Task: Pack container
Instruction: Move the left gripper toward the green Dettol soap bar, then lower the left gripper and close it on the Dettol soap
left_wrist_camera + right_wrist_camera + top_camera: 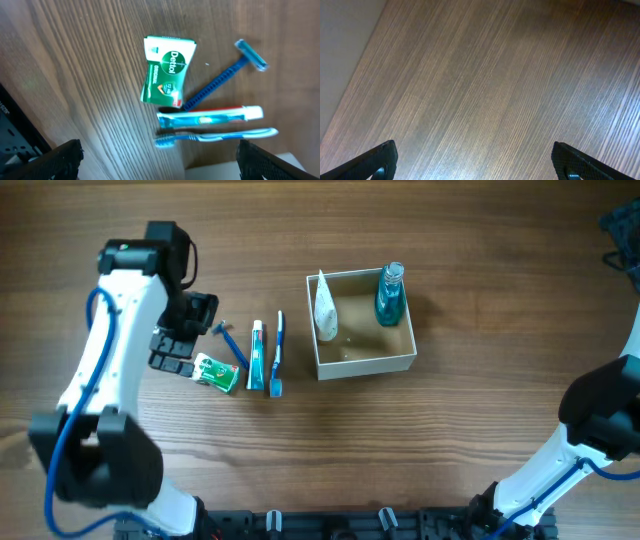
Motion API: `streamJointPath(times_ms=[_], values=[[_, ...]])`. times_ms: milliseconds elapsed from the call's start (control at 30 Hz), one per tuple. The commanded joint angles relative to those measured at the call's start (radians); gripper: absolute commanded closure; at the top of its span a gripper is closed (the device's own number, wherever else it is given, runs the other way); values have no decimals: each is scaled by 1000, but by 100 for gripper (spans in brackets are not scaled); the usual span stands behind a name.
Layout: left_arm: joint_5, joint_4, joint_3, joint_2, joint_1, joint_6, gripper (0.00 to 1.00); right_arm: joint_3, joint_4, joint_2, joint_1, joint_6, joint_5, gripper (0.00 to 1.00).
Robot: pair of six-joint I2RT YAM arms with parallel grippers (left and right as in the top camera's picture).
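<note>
The container [365,365], a small square box with white walls and a tan inside, stands right of the table's centre. In it stand a white pouch [325,310] and a blue bottle [389,296]. Left of it lie a blue toothbrush [278,355], a toothpaste tube [257,356], a blue razor [232,346] and a green Dettol soap pack [216,372]. My left gripper [190,335] hovers open just left of the soap [167,72], holding nothing. The razor [225,80], toothpaste [210,117] and toothbrush [215,136] lie beyond its fingers. My right gripper [477,165] is open over bare wood.
The right arm [600,420] rises at the table's right edge, far from the box. A white corner of the container [235,170] shows at the bottom of the left wrist view. A pale strip [340,50] borders the wood in the right wrist view.
</note>
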Motion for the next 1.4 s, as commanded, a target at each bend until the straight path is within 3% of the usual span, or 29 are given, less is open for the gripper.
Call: streamJointPath(times_ms=[0,333,700,1000,1367], values=[[12,11,-9,77,-7,48,0,-1,2,12,4,14,-2,0],[27,71,-20,165,-9,108,0,-1,5,12,4,14,-2,0],[72,212,-225,165,-9,101,0,-1,5,12,4,14,-2,0],[45,308,-245,165,-8,180,0,-1,5,12,4,14,-2,0],[41,388,-375,166,-8,180,0,-1,5,12,4,14,-2,0]])
